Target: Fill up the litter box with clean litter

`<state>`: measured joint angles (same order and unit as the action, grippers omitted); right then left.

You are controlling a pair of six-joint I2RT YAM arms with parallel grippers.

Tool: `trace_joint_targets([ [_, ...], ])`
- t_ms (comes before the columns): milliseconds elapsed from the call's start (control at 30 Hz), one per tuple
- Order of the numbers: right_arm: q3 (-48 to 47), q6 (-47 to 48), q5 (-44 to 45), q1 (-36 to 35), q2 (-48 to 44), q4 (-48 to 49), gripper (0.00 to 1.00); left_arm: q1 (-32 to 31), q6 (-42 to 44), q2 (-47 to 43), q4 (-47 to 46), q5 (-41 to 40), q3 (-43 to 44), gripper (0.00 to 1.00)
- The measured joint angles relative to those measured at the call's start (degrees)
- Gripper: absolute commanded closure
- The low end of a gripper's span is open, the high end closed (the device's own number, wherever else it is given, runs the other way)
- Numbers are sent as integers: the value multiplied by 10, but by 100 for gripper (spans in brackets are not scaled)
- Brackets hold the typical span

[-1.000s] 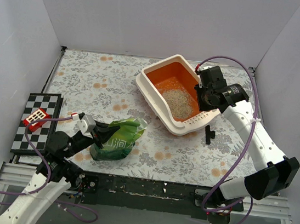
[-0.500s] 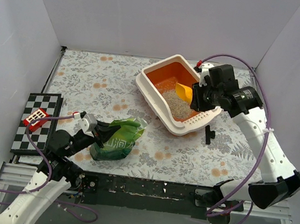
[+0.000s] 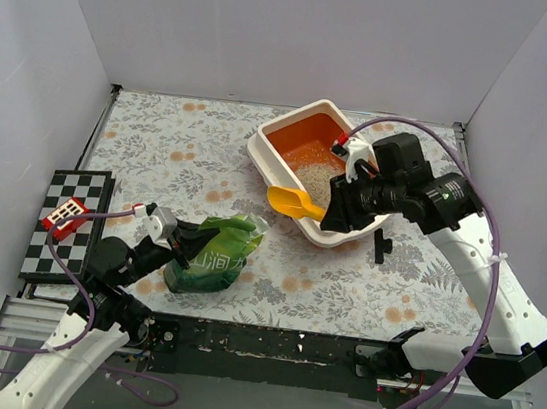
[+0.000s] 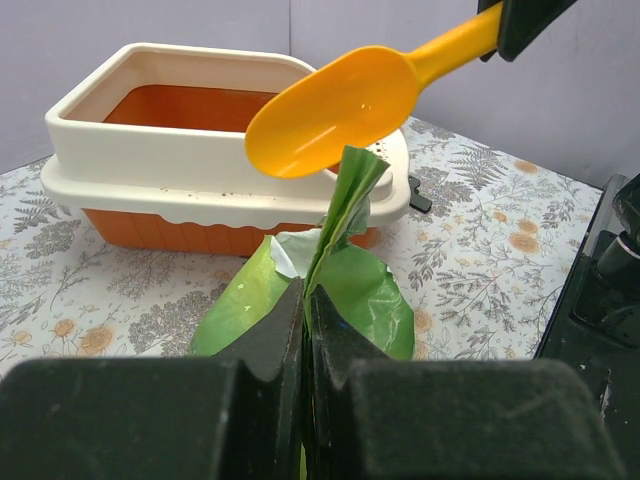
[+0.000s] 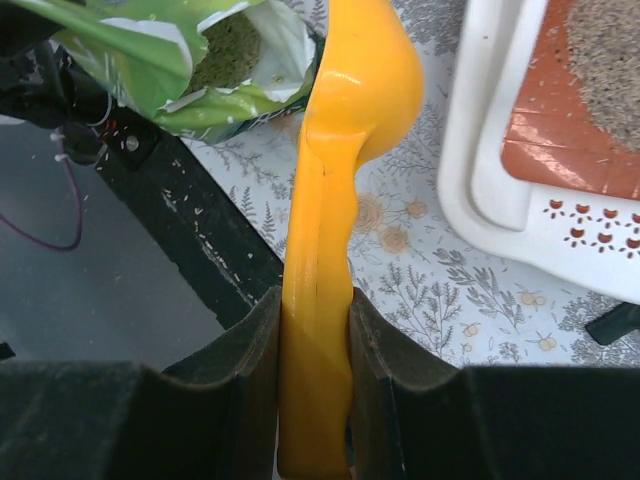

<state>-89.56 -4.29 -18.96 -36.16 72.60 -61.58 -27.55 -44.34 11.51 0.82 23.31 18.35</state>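
The litter box (image 3: pixel 263 159) stands at the back right, white rim, orange inside, with a heap of clean litter (image 3: pixel 313 178) in it. It also shows in the left wrist view (image 4: pixel 150 160) and the right wrist view (image 5: pixel 500 190). My right gripper (image 3: pixel 339 205) is shut on the handle of a yellow-orange scoop (image 3: pixel 292 203), held empty over the box's near-left rim. The scoop shows in the wrist views (image 5: pixel 340 150) (image 4: pixel 340 105). My left gripper (image 3: pixel 180 240) is shut on the top edge of the green bag (image 3: pixel 216 258), holding it open (image 4: pixel 345 260). Litter shows inside the bag (image 5: pixel 225 60).
A checkered board (image 3: pixel 61 222) with a small red-and-white object (image 3: pixel 65 212) lies at the left edge. A small black piece (image 3: pixel 380 246) lies on the floral table right of the box. The black front rail (image 3: pixel 265 343) runs along the near edge.
My right arm has swung the scoop out of the litter box, leftward and toward the near side, toward the green bag. The left gripper and bag have stayed put.
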Motion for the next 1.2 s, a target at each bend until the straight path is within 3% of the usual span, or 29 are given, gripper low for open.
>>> trace_joint_targets([
  [433, 49, -34, -10, -25, -15, 14, 99, 0, 0, -2, 0, -5, 0, 100],
  [733, 145, -94, 53, -25, -146, 19, 99, 0, 0, -5, 0, -9, 0, 100],
  [1000, 316, -139, 12, -25, -235, 27, 99, 0, 0, -5, 0, -10, 0, 100],
  [1200, 436, -203, 7, -26, -283, 118, 99, 0, 0, -7, 1, -10, 0, 100],
])
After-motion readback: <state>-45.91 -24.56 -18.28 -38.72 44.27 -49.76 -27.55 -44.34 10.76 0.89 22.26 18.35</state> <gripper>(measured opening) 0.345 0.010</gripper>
